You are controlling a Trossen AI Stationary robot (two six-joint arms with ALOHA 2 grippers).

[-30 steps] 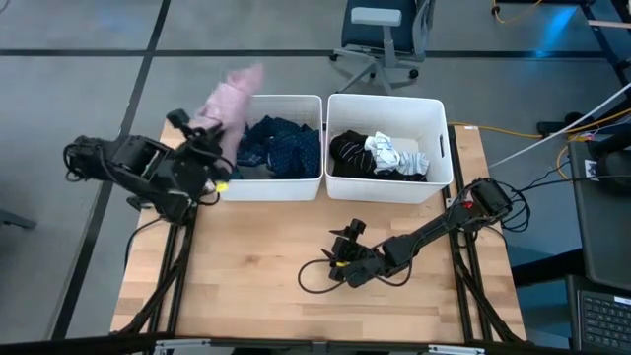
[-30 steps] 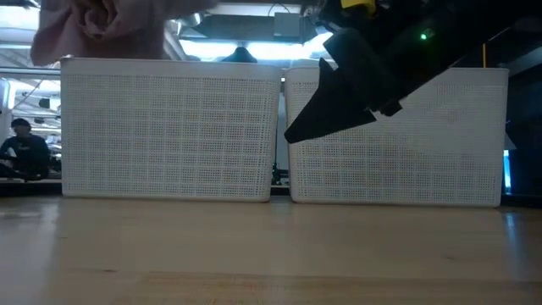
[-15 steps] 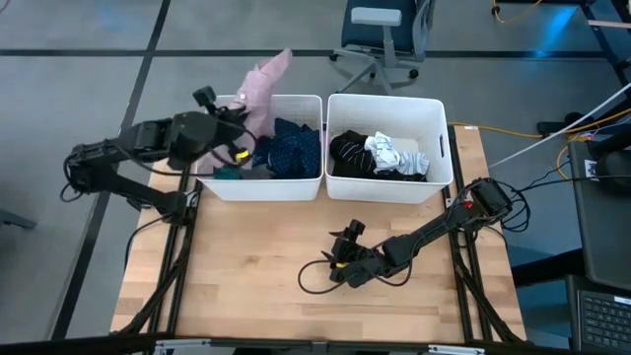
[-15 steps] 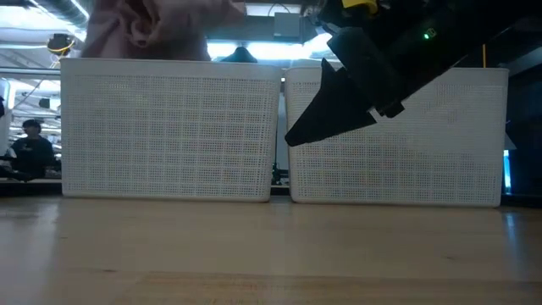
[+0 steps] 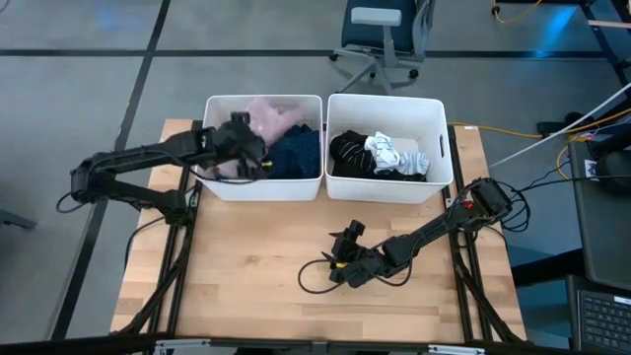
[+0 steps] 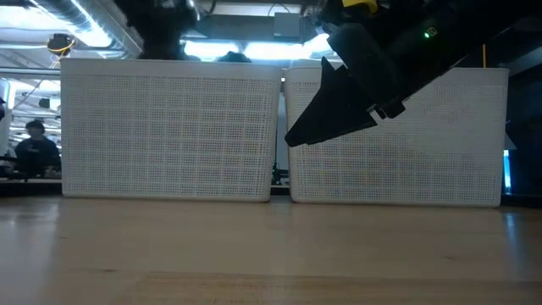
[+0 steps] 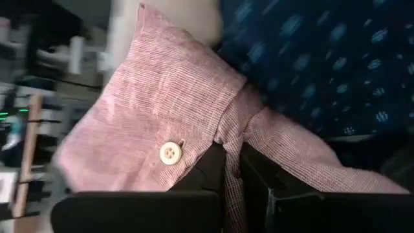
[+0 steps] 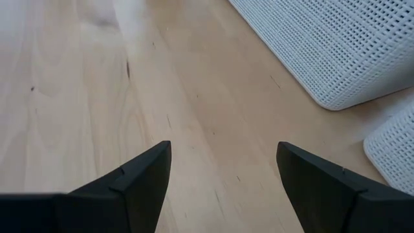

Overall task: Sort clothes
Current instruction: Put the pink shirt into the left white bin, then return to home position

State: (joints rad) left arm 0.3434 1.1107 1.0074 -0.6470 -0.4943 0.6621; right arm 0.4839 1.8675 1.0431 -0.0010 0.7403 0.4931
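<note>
The pink top [image 5: 268, 116] lies in the left white bin [image 5: 261, 187], beside and partly on the navy dotted cloth [image 5: 298, 154]. My left gripper [image 5: 246, 150] reaches into this bin from the table's left and is shut on the pink cloth [image 7: 162, 97]. Black and white pieces [image 5: 380, 154] lie in the right white bin [image 5: 389, 189]. My right gripper [image 5: 343, 258] is open and empty, low over the table's middle; its fingers stand apart in the right wrist view [image 8: 223, 175]. My left gripper pinches a fold of the pink top [image 7: 234, 139] between its two fingers, right next to the buttoned cuff [image 7: 169, 153]. The fingers come slanting down from the table's left into the bin. The cloth lies slack in the bin, against the navy dotted cloth [image 7: 310, 58].
The two white bins stand side by side along the table's far edge; in the low view their mesh walls [image 6: 169, 127] hide what is in them. The bare wooden tabletop [image 5: 256, 266] lies in front of them. A cable [image 5: 315, 281] loops beside my right gripper.
My left gripper has carried the pink top from above the left bin's left part a little toward the table's right and down into the bin. The top, which hung raised above the bin, now lies inside it.
</note>
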